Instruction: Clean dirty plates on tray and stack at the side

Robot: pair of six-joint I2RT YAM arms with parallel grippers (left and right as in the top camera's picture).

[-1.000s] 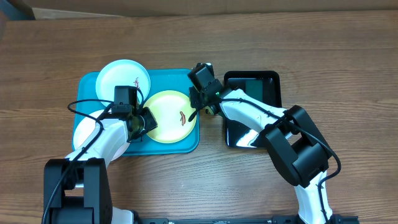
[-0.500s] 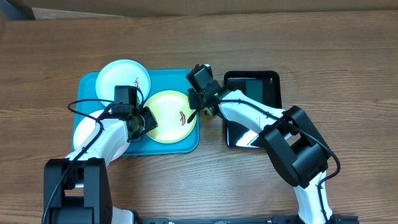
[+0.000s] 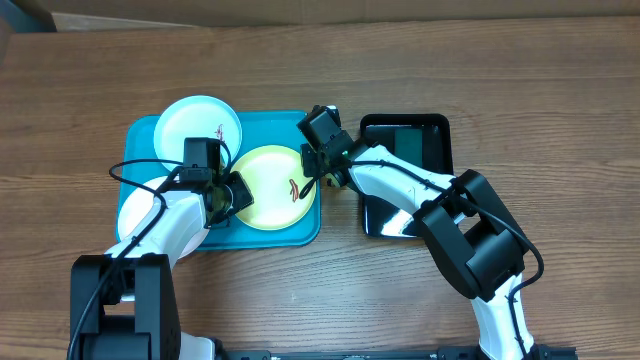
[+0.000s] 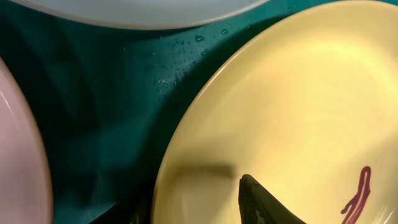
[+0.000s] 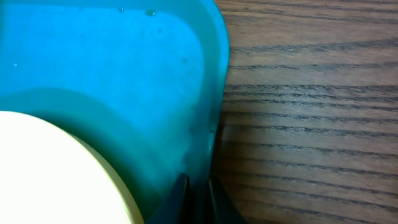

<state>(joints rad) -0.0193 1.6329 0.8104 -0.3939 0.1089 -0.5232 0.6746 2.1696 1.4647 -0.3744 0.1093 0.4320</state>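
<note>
The yellow plate [image 3: 265, 180], marked with a reddish-brown smear [image 3: 292, 188], lies in the right half of the teal tray [image 3: 138, 140], its edge close to the tray's right rim. A pale blue plate [image 3: 198, 125] sits at the tray's far left corner, overhanging the far rim and bearing a small smear of its own, while a white plate [image 3: 135, 212] rests at the tray's left edge, partly hidden under the left arm. Water droplets [image 4: 180, 46] bead on the tray floor between the plates. The left hand [image 3: 225, 196] straddles the yellow plate's left rim, one finger [image 4: 264, 202] over the plate's inside; whether it is clamped cannot be told. The right hand [image 3: 314, 183] is closed on the tray's right rim, a fingertip on either side of it. Just right of the tray on the wooden tabletop [image 3: 500, 70] stands a glossy black tray [image 3: 443, 130] with a green sponge [image 3: 405, 136] at its far end.
</note>
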